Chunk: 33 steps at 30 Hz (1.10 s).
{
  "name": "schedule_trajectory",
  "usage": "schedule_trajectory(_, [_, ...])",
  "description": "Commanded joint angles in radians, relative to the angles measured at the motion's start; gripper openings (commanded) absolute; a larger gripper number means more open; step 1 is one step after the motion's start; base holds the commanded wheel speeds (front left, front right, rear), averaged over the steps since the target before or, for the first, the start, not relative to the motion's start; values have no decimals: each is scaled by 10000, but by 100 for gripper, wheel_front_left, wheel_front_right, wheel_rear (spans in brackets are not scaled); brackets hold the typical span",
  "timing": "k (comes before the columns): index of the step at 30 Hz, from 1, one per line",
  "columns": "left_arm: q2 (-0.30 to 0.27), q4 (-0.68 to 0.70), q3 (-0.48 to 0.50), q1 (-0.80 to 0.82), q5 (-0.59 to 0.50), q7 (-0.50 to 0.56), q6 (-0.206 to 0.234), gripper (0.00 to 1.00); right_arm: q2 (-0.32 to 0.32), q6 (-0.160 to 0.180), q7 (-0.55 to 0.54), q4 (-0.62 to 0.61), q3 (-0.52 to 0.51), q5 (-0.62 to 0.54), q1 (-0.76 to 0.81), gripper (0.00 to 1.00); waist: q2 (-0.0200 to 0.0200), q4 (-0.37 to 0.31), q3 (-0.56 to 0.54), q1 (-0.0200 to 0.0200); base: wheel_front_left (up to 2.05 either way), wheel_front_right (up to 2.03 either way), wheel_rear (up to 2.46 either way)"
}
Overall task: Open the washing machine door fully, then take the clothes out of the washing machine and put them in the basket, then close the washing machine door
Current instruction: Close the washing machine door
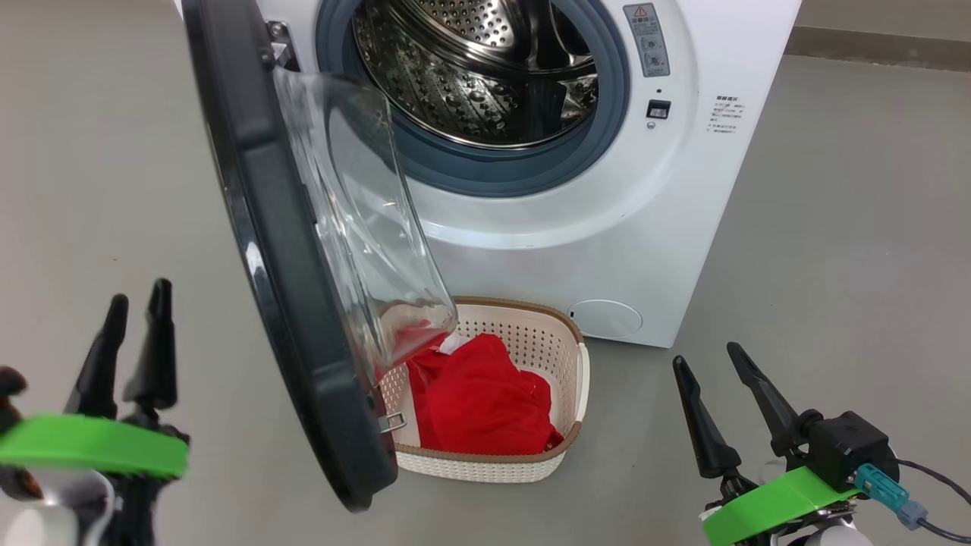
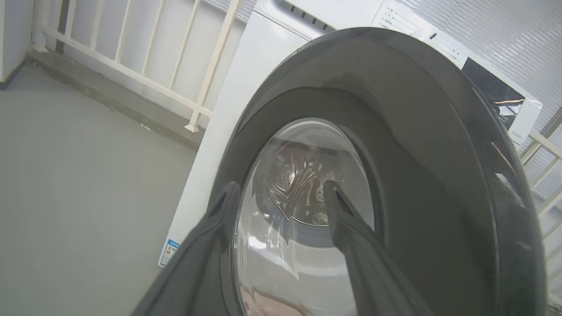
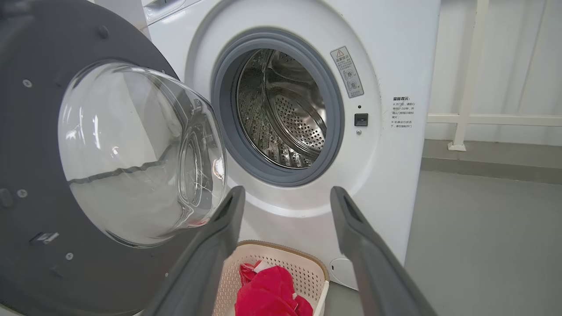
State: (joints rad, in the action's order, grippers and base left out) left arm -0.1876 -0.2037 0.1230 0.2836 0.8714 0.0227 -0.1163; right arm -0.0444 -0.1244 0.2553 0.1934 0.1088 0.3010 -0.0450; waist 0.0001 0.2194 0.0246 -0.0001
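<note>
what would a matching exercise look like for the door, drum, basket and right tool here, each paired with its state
Things:
1. washing machine door
2. drum
3. basket
4. right tool

States:
a. holds red clothes
b. open, gripping nothing
c. swung open
d. bare steel, no clothes seen inside

Pairs: 1-c, 2-d, 3-a, 4-b
</note>
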Motion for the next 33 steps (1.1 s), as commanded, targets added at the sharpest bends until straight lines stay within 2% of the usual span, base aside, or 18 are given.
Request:
schedule_trajectory(1, [-507,312,14,-29,-680,-659,-106,100,-58,-63,65,-224,245,2,-321,100,-1,-12,6,1,0,0,0])
schedule_trajectory(4, [-731,260,-594,-356,-1589,-1935,-132,100,-58,-63,65,-215,266,19,-342,100,-1,-47,41,1,0,0,0])
schedule_trajectory(10, [-1033,52,-957,-631,-3187,-2763,-74,100,-58,-63,65,-209,283,83,-358,100,-1,-50,61,1,0,0,0])
schedule_trajectory(14, [-841,211,-898,-837,-3821,-2831,-2,100,-58,-63,65,-206,290,123,-355,100,-1,-42,37,1,0,0,0])
schedule_trajectory(17, [-448,387,-599,-1171,-4477,-2840,17,100,-58,-63,65,-213,297,168,-349,100,-1,-33,14,1,0,0,0])
schedule_trajectory(22, [-104,464,-294,-1400,-5273,-2842,12,100,-58,-63,65,-231,299,167,-345,100,-1,0,42,1,0,0,0])
schedule_trajectory(33, [492,578,60,-1786,-6513,-2844,-47,100,-58,-63,65,-193,293,189,-269,100,-1,45,-56,1,0,0,0])
